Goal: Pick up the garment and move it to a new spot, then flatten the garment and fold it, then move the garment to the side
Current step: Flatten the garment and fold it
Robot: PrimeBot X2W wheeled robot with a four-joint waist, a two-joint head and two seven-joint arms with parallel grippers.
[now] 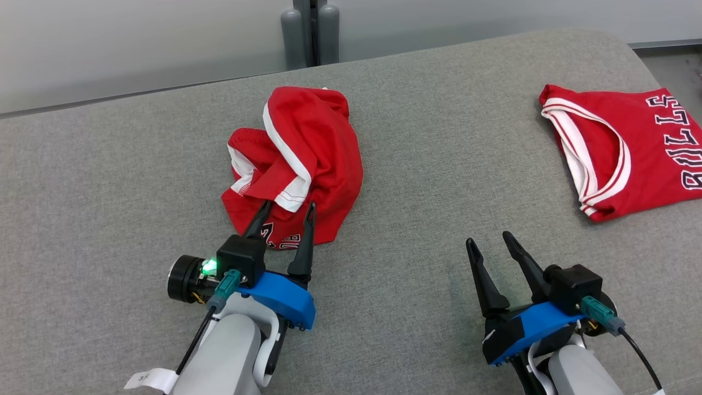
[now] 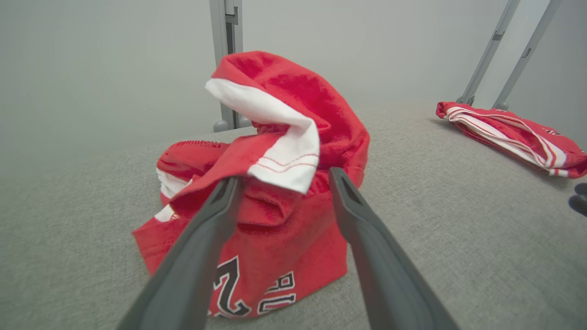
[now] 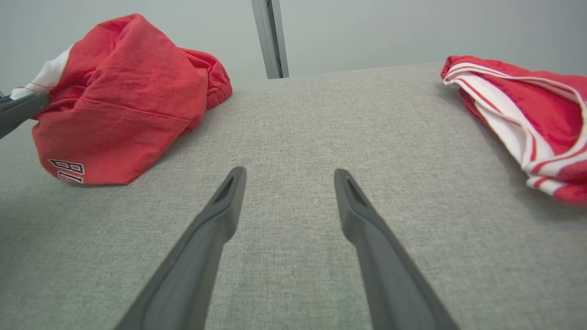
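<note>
Jaws wide apart on the left gripper [image 1: 289, 207], nothing pinched between them. Its two dark fingers straddle the near edge of the crumpled red garment [image 1: 318, 148], which sits in a heap on the grey cloth-covered surface [image 1: 439, 137], left of centre. From the left wrist, a white-banded fold [image 2: 284, 156] droops right between the fingertips, one tip tucked just under it. Black-and-white lettering shows on the flap nearest the robot. Over to the right gripper [image 1: 488, 239]: jaws spread too, empty, above bare grey cloth and well apart from the heap. Far right, a second red jersey [image 1: 620, 142] lies flat near the surface's edge.
</note>
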